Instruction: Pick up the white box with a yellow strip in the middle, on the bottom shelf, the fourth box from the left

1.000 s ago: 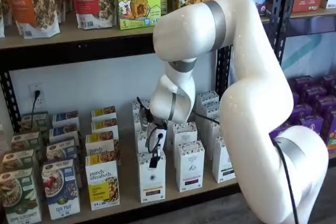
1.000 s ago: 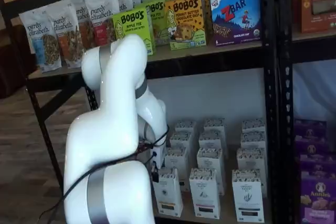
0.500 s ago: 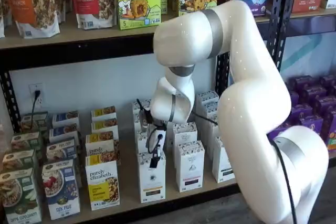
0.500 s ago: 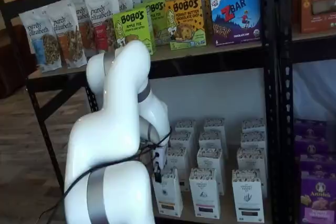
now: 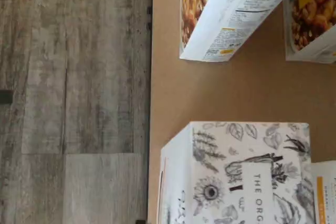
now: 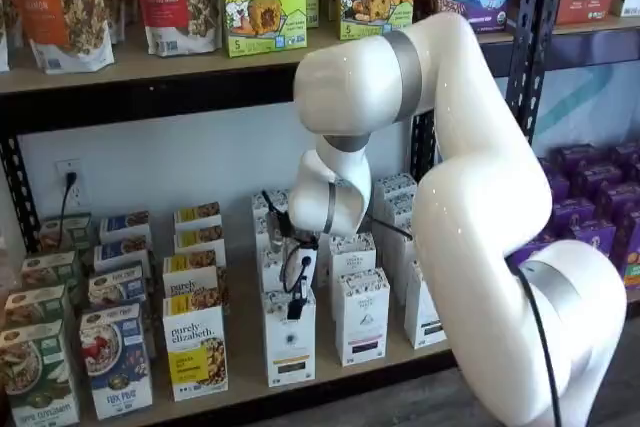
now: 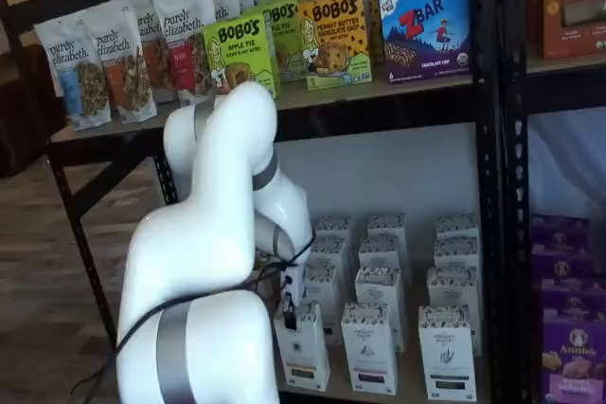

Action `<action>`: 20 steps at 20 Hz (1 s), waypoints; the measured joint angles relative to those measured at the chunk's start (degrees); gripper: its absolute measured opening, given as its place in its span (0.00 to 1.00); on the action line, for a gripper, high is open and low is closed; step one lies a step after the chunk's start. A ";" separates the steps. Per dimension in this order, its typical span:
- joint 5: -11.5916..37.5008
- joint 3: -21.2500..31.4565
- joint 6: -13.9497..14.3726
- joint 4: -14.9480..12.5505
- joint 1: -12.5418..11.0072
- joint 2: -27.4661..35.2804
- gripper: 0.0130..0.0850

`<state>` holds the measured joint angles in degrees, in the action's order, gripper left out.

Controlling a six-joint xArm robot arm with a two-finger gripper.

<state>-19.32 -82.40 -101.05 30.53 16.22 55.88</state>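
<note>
I had the arm in the approach step, with nothing lifted yet. The white box [image 6: 290,338] stood upright at the front edge of the bottom shelf [image 6: 240,392], first in its row of white cartons, with the purely elizabeth box [image 6: 195,355] just beside it on one side and another white carton [image 6: 361,316] on the other. In both shelf views the tool [image 6: 296,304] hung right above the box's speckled top, its dark fingers showing only as a narrow shape with a cable looping by; I could not tell whether they were apart or together. The wrist view looked down on the box's illustrated top [image 5: 239,174] and the bare tan shelf board around it.

As I judged it, the next move called for a short straight descent, keeping the fingers centred so they straddled this carton alone without nudging its neighbours, then a firm squeeze before lifting.
</note>
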 joint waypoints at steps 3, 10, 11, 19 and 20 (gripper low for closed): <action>-0.37 -1.30 1.05 -1.49 -0.39 0.93 1.00; -3.34 -4.44 5.84 -7.22 -1.04 2.83 1.00; -3.86 -4.92 6.96 -8.45 -1.05 3.17 1.00; -4.36 -6.69 11.17 -12.70 -0.59 5.11 1.00; -4.54 -6.85 11.84 -13.48 -0.61 5.25 1.00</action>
<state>-23.86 -89.25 -89.21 17.05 15.60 61.14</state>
